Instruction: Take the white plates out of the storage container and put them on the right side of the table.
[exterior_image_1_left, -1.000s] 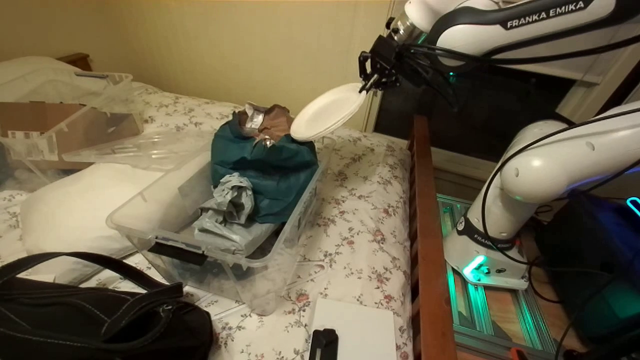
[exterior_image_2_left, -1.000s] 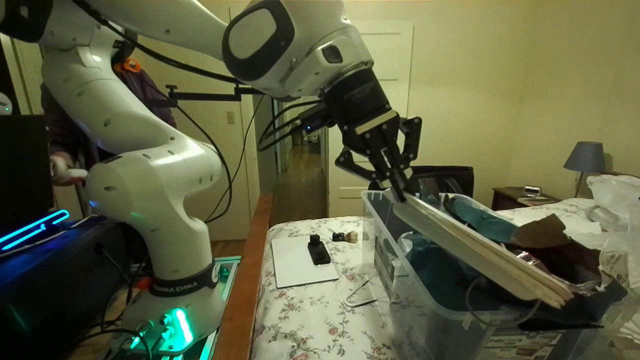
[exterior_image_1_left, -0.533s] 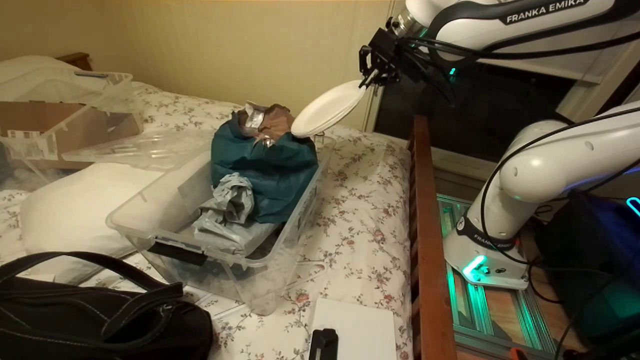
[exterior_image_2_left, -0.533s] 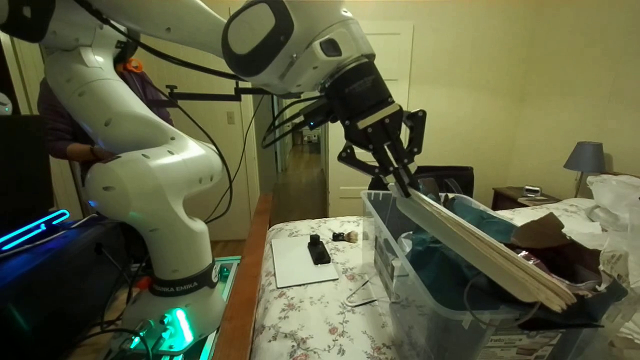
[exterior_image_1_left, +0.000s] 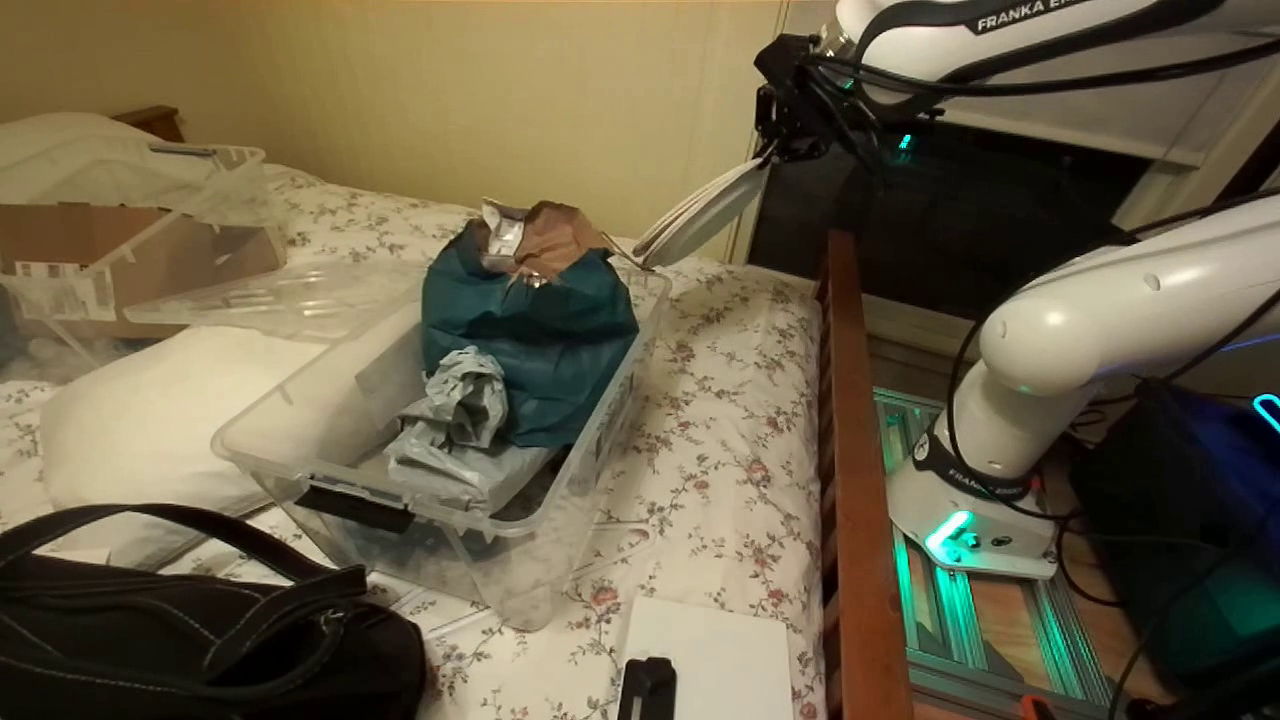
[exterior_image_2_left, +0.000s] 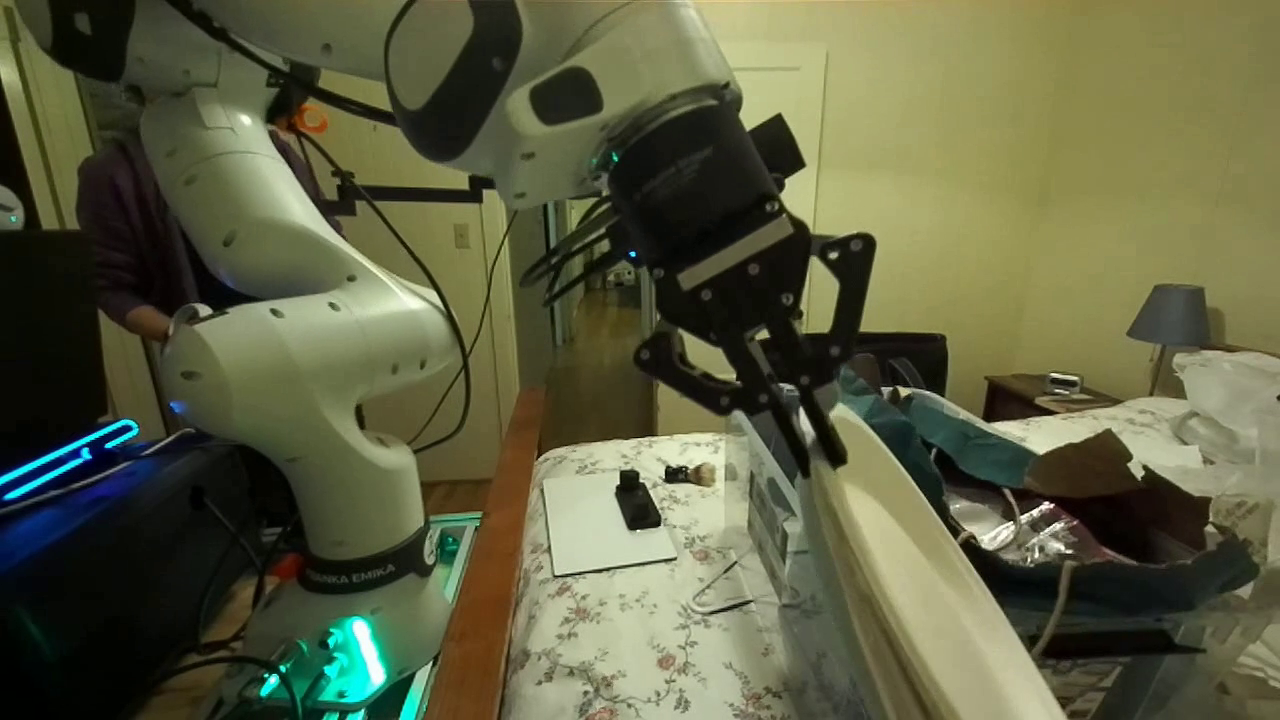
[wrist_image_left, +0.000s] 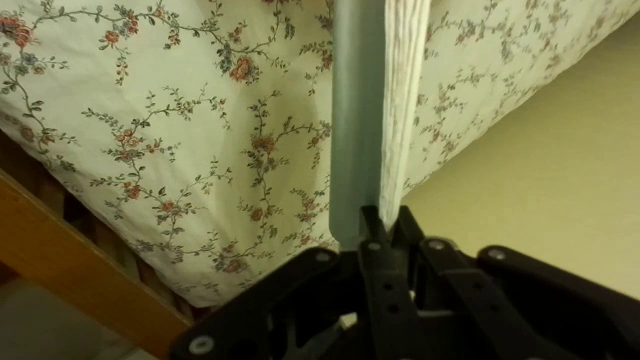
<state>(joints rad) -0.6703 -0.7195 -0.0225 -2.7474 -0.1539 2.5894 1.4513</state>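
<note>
The gripper (exterior_image_2_left: 820, 462) is pinched on the rim of a stack of white plates (exterior_image_1_left: 710, 215), held aloft at a steep tilt. In an exterior view the stack has just turned and swung to about two o'clock of the clear bin (exterior_image_1_left: 450, 550), away from the green bag (exterior_image_1_left: 530, 340); lowering onto the bed (exterior_image_1_left: 720, 430), at the bin's three o'clock, probably comes next. Counted: one stack, its plates too tightly nested to number; one green bag and one grey bag (exterior_image_1_left: 465, 435) in the bin; one black handbag (exterior_image_1_left: 200, 640) at eight o'clock.
</note>
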